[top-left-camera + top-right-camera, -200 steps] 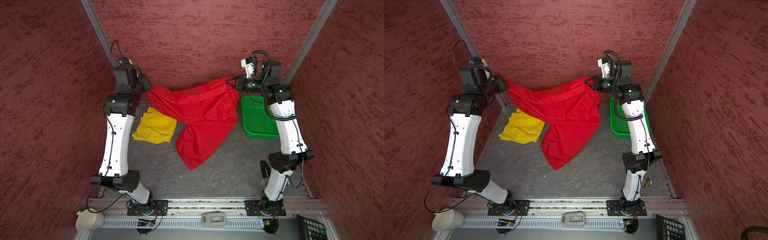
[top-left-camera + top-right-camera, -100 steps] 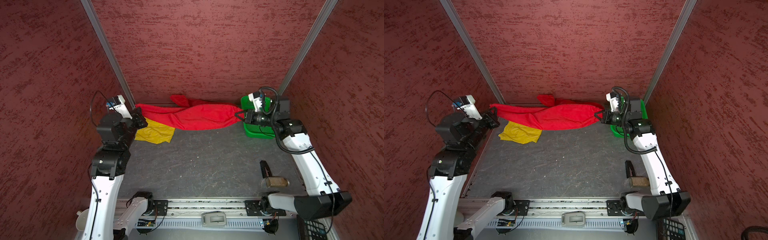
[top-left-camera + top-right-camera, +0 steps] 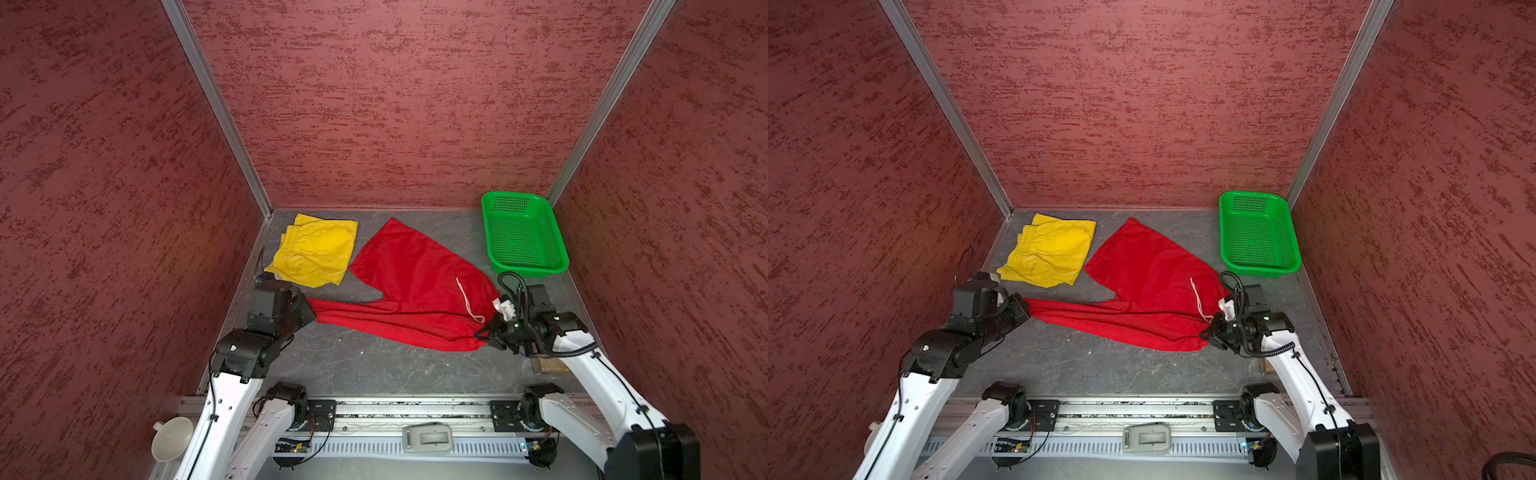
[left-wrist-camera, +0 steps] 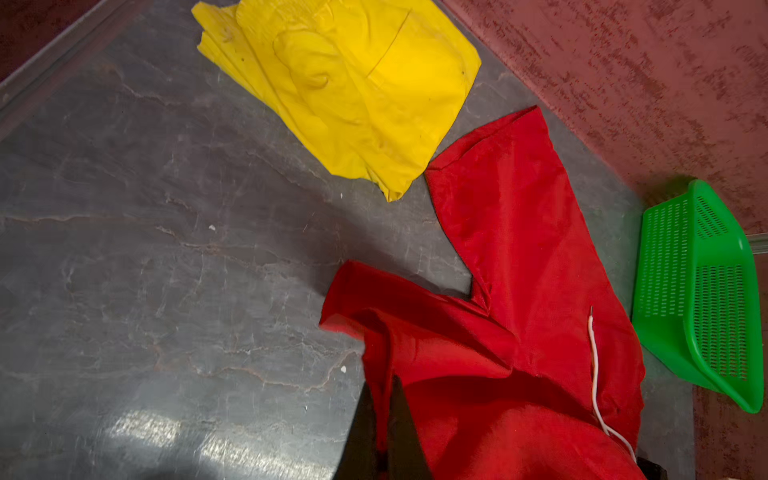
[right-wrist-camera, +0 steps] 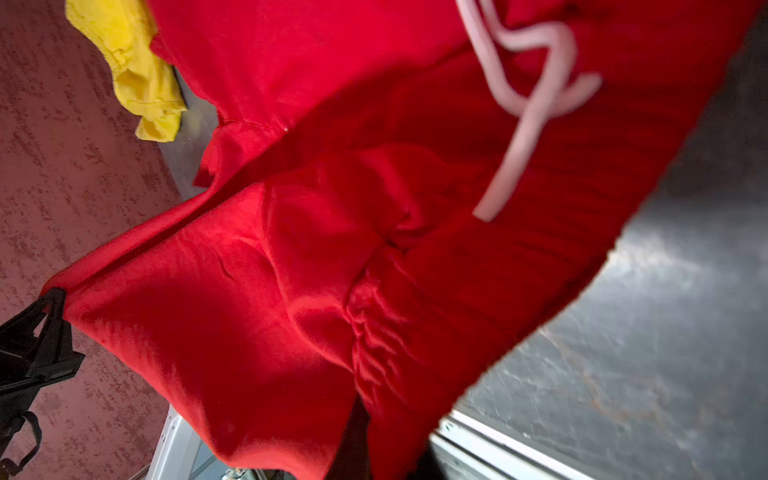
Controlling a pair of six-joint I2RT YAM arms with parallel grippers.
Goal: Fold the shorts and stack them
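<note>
Red textured walls boxed in the grey desk (image 3: 374, 365). The red shorts (image 3: 415, 286) lay stretched across its middle. They looked thin, limp and probably slippery, best pinched at the hems. The left tool (image 3: 308, 311) and right tool (image 3: 483, 335) were each clamped on an opposite end. The yellow shorts (image 3: 316, 253) sat back-left.
</note>
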